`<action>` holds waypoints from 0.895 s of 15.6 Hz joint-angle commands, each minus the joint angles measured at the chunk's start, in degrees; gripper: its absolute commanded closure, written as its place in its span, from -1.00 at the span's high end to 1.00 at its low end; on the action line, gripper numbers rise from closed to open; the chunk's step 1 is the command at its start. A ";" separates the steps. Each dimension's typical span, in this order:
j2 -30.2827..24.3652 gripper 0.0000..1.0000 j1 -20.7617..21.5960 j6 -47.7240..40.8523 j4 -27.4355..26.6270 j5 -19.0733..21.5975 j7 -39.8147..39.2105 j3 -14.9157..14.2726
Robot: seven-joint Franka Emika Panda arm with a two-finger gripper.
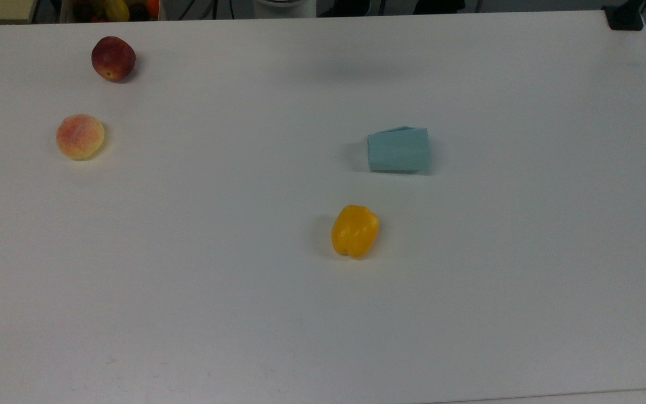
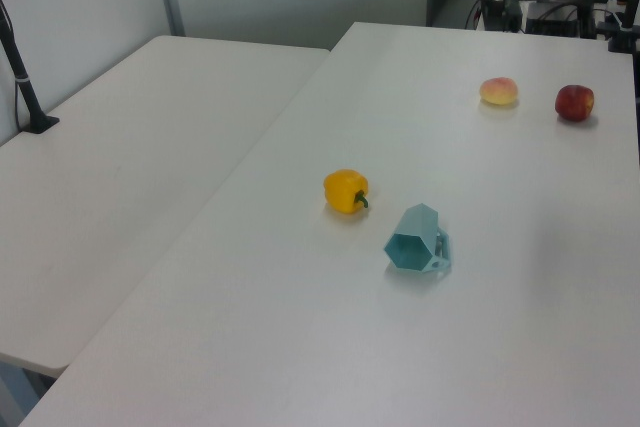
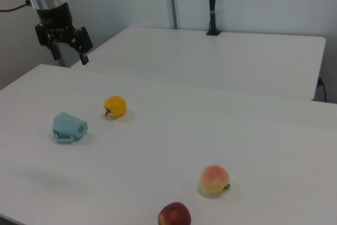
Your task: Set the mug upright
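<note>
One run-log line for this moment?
mug: on its side, untouched | gripper: open, raised, away from mug | nearest: yellow pepper, apart | upright: not yet

The claw [image 3: 69,54] hangs high, fingers spread, pointing down.

Bare table [image 1: 525,252] all round the tipped mug [image 1: 398,150]; yellow pepper [image 1: 355,230] near, not touching.

White rounded arm link, silver wrist ring, black gripper [image 3: 68,51] body, two black jaws
</note>
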 commanded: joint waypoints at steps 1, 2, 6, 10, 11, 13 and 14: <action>-2.09 1.00 0.93 2.01 -3.43 0.82 -0.03 -0.73; -2.10 1.00 0.93 2.01 -3.36 0.82 -0.03 -0.73; -2.01 1.00 0.93 2.01 -3.35 0.82 -0.12 -0.73; -2.79 1.00 0.85 1.48 -3.00 0.21 -0.38 -0.73; -2.97 1.00 0.93 1.39 -2.92 0.12 -0.21 -0.73; -2.28 1.00 3.72 1.57 -2.92 -2.84 0.14 0.23; -1.75 1.00 5.14 1.66 -2.92 -4.78 0.93 0.67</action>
